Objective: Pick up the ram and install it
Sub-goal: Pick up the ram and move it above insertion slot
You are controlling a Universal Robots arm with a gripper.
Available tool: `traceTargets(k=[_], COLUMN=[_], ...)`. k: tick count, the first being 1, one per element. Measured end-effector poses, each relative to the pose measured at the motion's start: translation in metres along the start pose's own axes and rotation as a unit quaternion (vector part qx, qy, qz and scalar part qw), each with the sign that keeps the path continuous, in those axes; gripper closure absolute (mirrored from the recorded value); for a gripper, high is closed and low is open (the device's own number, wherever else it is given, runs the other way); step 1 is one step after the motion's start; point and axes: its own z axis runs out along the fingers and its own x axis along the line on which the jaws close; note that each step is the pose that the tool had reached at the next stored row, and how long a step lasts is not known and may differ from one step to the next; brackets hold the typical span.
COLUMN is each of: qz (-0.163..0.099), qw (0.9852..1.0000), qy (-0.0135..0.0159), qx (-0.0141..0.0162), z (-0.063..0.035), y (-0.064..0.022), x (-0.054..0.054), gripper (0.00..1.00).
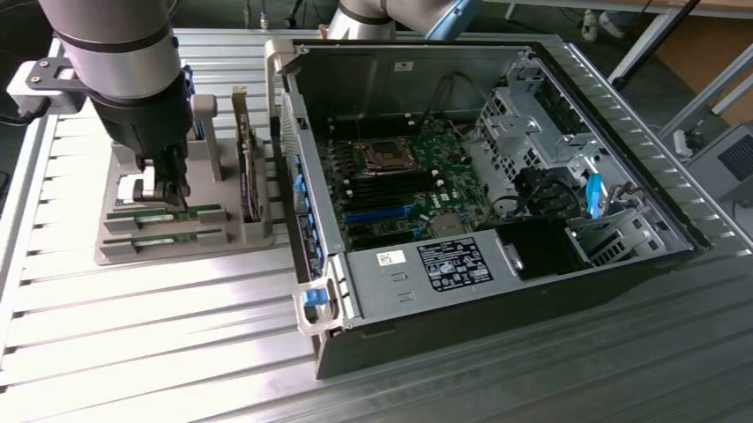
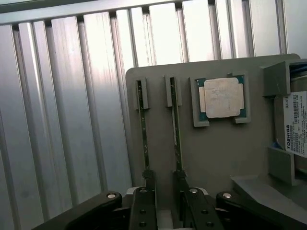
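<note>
The ram stands on edge in a slot of the grey holder, just beside its twin, near the counter edge at the exterior view's left; the claw, jaws apart above both sticks, could strike a stick's top edge if misaligned.

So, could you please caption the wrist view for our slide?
Open gripper above two ram sticks, edge-up in a grey holder.
</note>
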Motion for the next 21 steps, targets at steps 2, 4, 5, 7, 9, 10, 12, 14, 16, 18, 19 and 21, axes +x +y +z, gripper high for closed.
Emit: traceTargets(k=[2,4,5,7,9,10,12,14,16,18,19,21], qz=[0.0,0.0,0.0,0.0,0.0,0.0,0.0,0.0,0.0,0.0,0.0,0.0], qw=[1.0,1.0,1.0,1.0,1.0,1.0,1.0,1.0,1.0,1.0,1.0,1.0], qy=[-0.0001,0.0,0.0,0.0,0.0,0.0,0.0,0.0,0.0,-0.0001,0.0,0.0], qx=[0.0,0.0001,0.0,0.0,0.0,0.0,0.0,0.0,0.0,0.0,0.0,0.0], z=[0.0008,0.0015,0.0019,0.0023,0.0028,0.003,0.0037,0.0043,0.0048,0.0055,0.0056,0.0064], y=[0.0005,0.0014,0.0018,0.0023,0.0031,0.0034,0.0045,0.0055,0.0062,0.0072,0.0075,0.0082], x=[0.0002,0.0005,0.0006,0.0008,0.0013,0.0015,0.0022,0.0026,0.0028,0.0031,0.0032,0.0035], gripper=[0.71,0.71,0.71,0.71,0.71,0.71,0.71,0.71,0.71,0.71,0.71,0.71])
